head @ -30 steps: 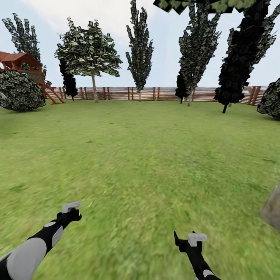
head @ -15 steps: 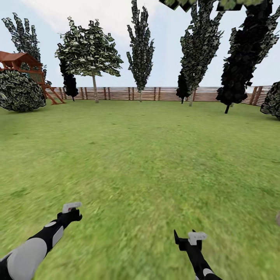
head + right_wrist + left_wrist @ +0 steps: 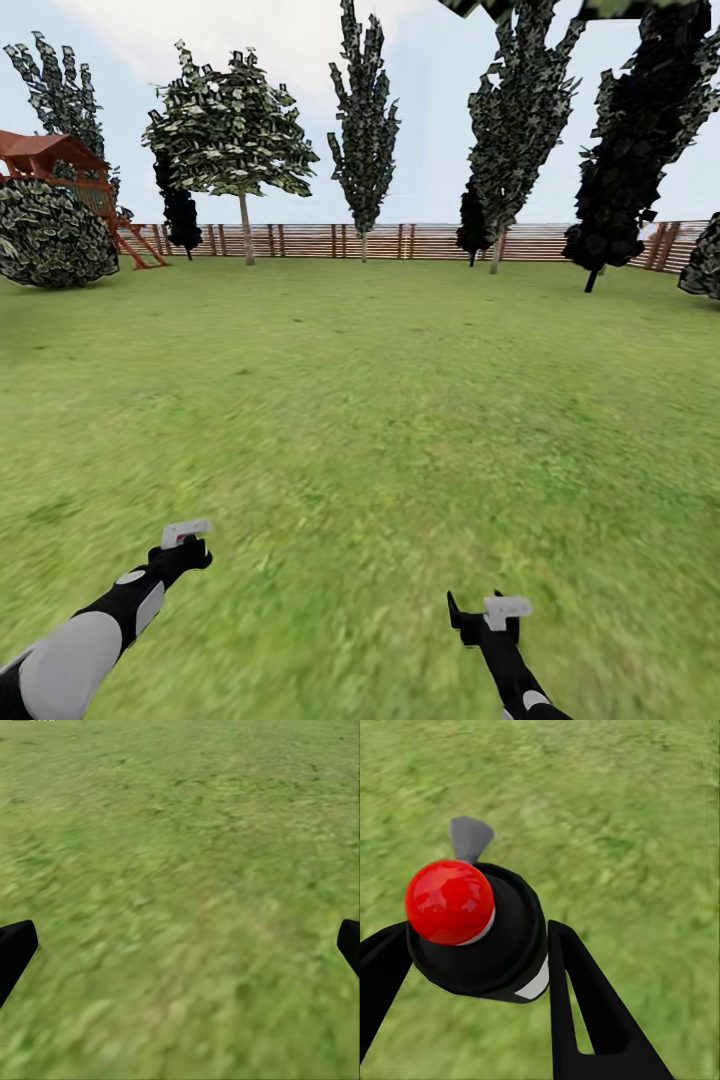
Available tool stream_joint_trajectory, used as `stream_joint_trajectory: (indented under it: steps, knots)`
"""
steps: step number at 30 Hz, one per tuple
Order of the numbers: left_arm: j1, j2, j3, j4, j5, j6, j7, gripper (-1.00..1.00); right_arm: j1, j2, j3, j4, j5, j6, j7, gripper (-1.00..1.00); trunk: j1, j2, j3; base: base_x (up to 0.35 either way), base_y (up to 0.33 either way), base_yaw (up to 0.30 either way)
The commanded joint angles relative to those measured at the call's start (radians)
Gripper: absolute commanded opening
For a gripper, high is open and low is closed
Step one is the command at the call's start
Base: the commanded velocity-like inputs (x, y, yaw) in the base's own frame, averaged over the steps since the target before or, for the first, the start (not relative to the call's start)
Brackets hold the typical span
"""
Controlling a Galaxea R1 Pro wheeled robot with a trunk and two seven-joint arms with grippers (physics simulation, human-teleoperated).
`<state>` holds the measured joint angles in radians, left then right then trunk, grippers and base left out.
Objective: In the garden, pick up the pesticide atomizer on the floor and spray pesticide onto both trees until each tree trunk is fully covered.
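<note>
**Atomizer in the left gripper, open lawn ahead**

The left gripper (image 3: 472,967) is closed around one pesticide atomizer (image 3: 484,934): in the left wrist view its two black fingers (image 3: 585,1012) press against either side of the dark bottle, whose red cap (image 3: 450,901) faces the camera and whose white label patch (image 3: 534,984) sits beside one finger. A grey nozzle tab (image 3: 470,838) sticks out past the cap, away from the gripper. In the head view the left gripper (image 3: 185,545) hangs low over the grass with a pale part at its tip.

The right gripper (image 3: 180,945) is spread wide with nothing between its fingers; just the two dark fingertips (image 3: 15,949) show at the picture's edges, with lawn (image 3: 187,870) beyond them. In the head view the right gripper (image 3: 490,620) is also low over the grass.

Far ahead of both grippers, one tree (image 3: 232,130) with a bare tree trunk (image 3: 245,230) and a wide canopy stands before the wooden fence (image 3: 420,241). Several dark column-shaped trees (image 3: 364,130) can be counted along the same fence line. One round bush (image 3: 50,235) and one red-brown play structure (image 3: 60,165) lie far ahead on the left gripper's side.
</note>
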<state>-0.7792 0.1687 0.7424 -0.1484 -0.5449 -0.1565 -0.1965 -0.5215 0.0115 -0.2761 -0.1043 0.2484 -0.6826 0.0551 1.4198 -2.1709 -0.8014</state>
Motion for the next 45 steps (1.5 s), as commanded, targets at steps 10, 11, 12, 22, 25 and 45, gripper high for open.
stream_joint_trajectory:
  steps: [10, 11, 12, 22, 25, 45]
  knots:
    - [0.0, 0.0, 0.0, 0.038, 0.0, 0.0, 0.0, -1.0, 0.0, 0.002, -0.006, 0.0, -0.003, 0.0, -0.008, 1.0, 0.0, 0.0, -0.007, 0.275, 0.234, 0.09]
    - [0.0, 0.0, 0.0, 0.039, 0.0, 0.0, 0.0, -1.0, 0.0, 0.002, -0.006, 0.0, -0.003, 0.0, -0.008, 1.0, 0.0, 0.0, -0.008, 0.293, 0.219, 0.169]
    - [0.0, 0.0, 0.0, 0.04, 0.0, 0.0, 0.0, -1.0, 0.0, 0.002, -0.005, 0.0, -0.003, 0.0, -0.008, 1.0, 0.0, 0.0, -0.009, 0.294, 0.217, 0.17]
    - [0.0, 0.0, 0.0, 0.041, -0.001, 0.0, 0.0, -1.0, 0.0, 0.002, -0.005, 0.0, -0.003, 0.0, -0.008, 1.0, 0.0, 0.0, -0.022, 0.31, 0.175, 0.171]
    - [0.0, 0.0, 0.0, 0.041, 0.0, 0.0, 0.0, -1.0, 0.0, 0.002, -0.005, 0.0, -0.003, 0.0, -0.008, 1.0, 0.0, 0.0, -0.025, 0.319, 0.146, 0.155]
    - [0.0, 0.0, 0.0, 0.041, -0.001, 0.0, 0.0, -1.0, 0.0, 0.001, -0.005, 0.001, -0.003, 0.0, -0.008, 1.0, 0.0, 0.0, 0.002, 0.321, 0.129, 0.008]
